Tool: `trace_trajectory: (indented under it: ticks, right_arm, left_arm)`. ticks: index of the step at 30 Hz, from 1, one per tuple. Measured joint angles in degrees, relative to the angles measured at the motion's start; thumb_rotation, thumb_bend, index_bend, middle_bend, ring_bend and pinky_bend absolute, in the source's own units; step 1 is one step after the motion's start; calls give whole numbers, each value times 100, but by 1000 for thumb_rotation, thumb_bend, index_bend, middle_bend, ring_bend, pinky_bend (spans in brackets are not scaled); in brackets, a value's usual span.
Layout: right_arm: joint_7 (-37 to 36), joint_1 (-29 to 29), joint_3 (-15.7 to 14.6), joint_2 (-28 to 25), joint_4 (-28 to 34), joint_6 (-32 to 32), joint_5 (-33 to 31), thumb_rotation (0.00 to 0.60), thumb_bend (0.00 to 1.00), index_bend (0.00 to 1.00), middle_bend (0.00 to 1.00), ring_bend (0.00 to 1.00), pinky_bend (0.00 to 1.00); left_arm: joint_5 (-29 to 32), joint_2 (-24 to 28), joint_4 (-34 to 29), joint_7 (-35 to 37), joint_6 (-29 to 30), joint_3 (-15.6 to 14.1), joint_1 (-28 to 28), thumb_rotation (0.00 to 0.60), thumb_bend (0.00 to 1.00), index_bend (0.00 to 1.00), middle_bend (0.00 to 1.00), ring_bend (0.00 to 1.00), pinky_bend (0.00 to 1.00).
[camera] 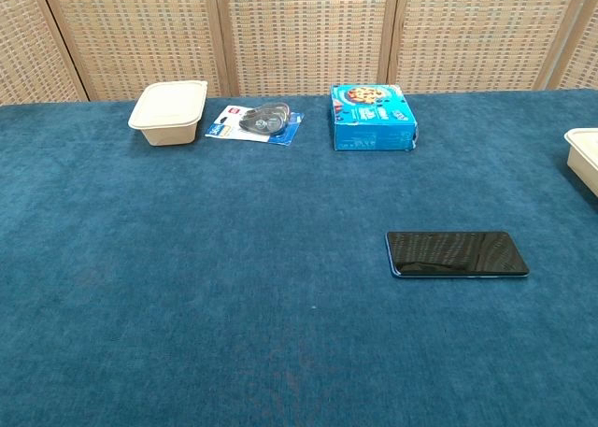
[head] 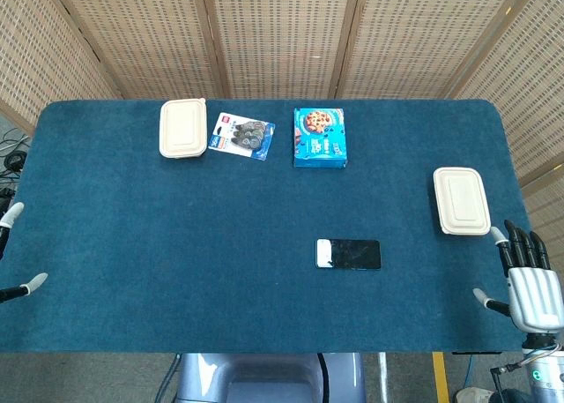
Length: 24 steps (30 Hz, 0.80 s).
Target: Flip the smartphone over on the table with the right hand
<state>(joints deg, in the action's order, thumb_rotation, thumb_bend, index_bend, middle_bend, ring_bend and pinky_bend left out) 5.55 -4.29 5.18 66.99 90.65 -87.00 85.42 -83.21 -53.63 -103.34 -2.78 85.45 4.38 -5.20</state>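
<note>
Our right hand (head: 529, 284) hovers empty, fingers spread, at the table (head: 176, 262) edge, well apart from the phone (head: 349, 254) lying flat.

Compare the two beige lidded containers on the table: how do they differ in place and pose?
The left container sits at the far edge beside the blister pack; the right container sits nearer, by the table's right edge. In the head view, the left container looks closer to square and the right container longer. Only the right container lies close to the right hand. Both are beige, closed and untouched.
</note>
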Motion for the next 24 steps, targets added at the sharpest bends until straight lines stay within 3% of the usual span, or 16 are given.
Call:
trace_trajectory:
  ticks: [9,12,16,24]
  right_arm:
    - [-100,-133,-87,71,-53,272,108,600,0,0,0,0,0]
    - [-210,-318,-69,55,13,552,140,600,0,54,0,0,0]
    - [-278,-782,89,46,174,1096,134,600,24,166,0,0,0]
    - [357,-1919,573,204,705,2426,-513,600,55,175,0,0,0]
  left_arm:
    - [19,46,18,143,-68,-8,-22,600,0,0,0,0,0]
    - [54,37,45,173,-87,10,-35,600,0,0,0,0,0]
    - [102,34,51,180,-172,18,-71,600,0,0,0,0,0]
    - [446,-30,124,85,-444,119,-218,600,0,0,0,0,0]
